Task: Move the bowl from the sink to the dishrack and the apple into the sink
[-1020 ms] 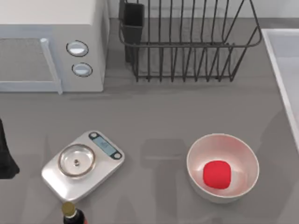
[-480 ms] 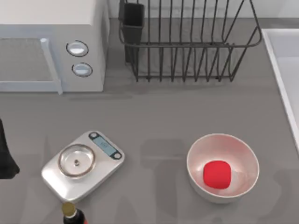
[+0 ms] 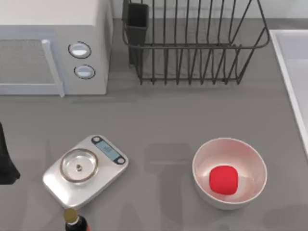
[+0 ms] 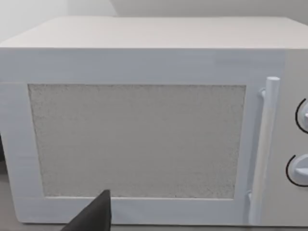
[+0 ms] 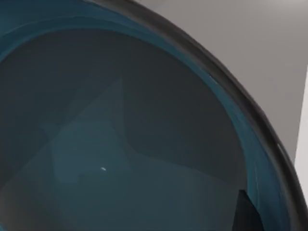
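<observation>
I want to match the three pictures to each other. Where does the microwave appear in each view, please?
Top view: the microwave sits in the upper left corner, seen from above.
Left wrist view: its door faces the camera and spans most of the picture.
Right wrist view: the camera looks closely into the teal bowl.
Shared landmark: the door handle, with two round knobs beside it.

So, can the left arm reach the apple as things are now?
Probably yes. The apple lies uncovered in the white bowl, open from above, and the grey table is bare between it and the scale. The left arm is parked at the table's left edge, so whether it stretches that far is uncertain.
</observation>
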Controlling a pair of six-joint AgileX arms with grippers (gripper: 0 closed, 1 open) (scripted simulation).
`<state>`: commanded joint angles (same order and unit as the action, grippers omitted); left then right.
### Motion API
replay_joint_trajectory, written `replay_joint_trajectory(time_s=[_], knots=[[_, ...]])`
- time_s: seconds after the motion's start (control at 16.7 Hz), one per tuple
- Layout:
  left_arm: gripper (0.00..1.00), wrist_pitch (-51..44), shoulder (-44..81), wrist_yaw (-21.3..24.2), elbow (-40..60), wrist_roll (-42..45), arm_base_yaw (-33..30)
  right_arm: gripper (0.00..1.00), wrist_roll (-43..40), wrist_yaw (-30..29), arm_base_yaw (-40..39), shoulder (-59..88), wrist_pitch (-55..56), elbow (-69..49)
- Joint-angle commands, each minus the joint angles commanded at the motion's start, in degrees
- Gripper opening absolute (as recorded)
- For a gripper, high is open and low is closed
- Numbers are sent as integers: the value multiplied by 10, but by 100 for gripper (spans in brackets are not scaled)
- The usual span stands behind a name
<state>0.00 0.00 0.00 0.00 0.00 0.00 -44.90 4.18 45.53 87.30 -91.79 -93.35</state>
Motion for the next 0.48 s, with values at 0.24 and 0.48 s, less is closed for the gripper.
replay_joint_trajectory(time_s=[0.24,0.48], knots=[[100,0,0,0,0,0,0,0,12,-10,-20,5,15,-4],[100,0,0,0,0,0,0,0,72,-67,-120,21,105,-15]])
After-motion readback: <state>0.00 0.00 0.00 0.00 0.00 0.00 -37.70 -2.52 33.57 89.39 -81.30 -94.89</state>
